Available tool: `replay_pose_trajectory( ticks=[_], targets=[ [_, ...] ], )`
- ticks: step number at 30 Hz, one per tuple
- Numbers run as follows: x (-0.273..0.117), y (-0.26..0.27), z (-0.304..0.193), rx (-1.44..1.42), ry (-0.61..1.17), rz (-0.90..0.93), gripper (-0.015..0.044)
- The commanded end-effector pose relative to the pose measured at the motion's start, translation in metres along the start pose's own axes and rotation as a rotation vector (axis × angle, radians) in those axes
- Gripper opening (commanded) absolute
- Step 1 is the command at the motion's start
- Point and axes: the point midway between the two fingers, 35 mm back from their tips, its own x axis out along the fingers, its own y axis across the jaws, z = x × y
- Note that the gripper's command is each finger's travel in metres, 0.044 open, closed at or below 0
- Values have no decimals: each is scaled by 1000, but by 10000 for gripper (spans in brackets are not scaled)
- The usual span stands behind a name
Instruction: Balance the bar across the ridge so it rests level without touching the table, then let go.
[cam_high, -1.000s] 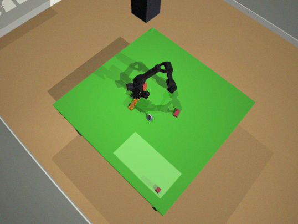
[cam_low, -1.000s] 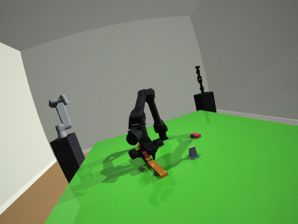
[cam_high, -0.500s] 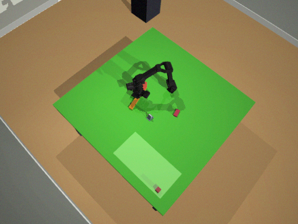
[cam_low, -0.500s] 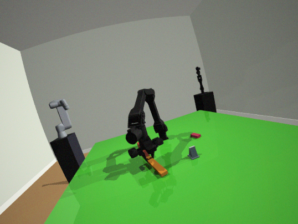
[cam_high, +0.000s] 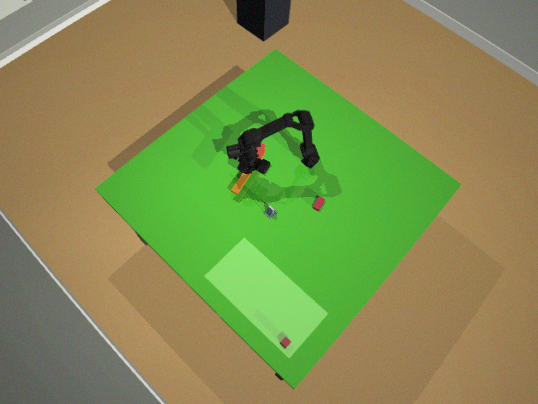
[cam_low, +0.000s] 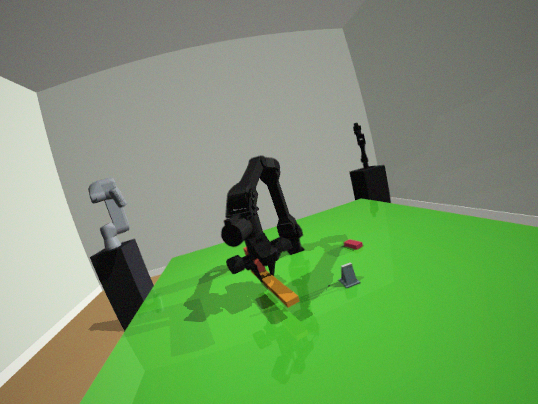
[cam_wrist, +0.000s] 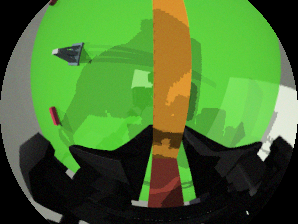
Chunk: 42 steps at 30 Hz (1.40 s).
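Note:
The long bar (cam_high: 241, 183) (cam_low: 282, 291) (cam_wrist: 171, 45) is orange with a red section at the arm's side. My gripper (cam_low: 268, 274) (cam_wrist: 167, 128) is shut on it, a fingertip on each side of the orange part near the red section. In the exterior view the bar's shadow stands apart from it, so it is held a little above the table. Whether it is quite level I cannot tell. The ridge (cam_high: 270, 212) (cam_low: 349, 276) (cam_wrist: 69, 54) is a small grey wedge with a narrow top, upright on the table beside the bar, not touching it. In the top view the arm hides the fingertips.
A red block (cam_high: 319, 203) (cam_low: 353, 244) (cam_wrist: 54, 116) lies on the green table (cam_high: 375, 200) (cam_low: 425, 325), beyond the ridge in the exterior view. Another small red shape (cam_high: 285, 342) shows at the pale rectangle (cam_high: 260, 285) near the table's corner. Other arms stand on black pedestals off the table.

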Motion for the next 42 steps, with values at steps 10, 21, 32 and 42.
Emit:
replay_pose_trajectory(
  ticks=[10,21,32,42],
  targets=[
    [-37,0,-1,5,-8,-13,0],
    [-59,4,-1,9,-8,-13,0],
    [-61,22,30,52,-11,-11,0],
    [-62,43,59,93,-14,-8,0]
  ],
)
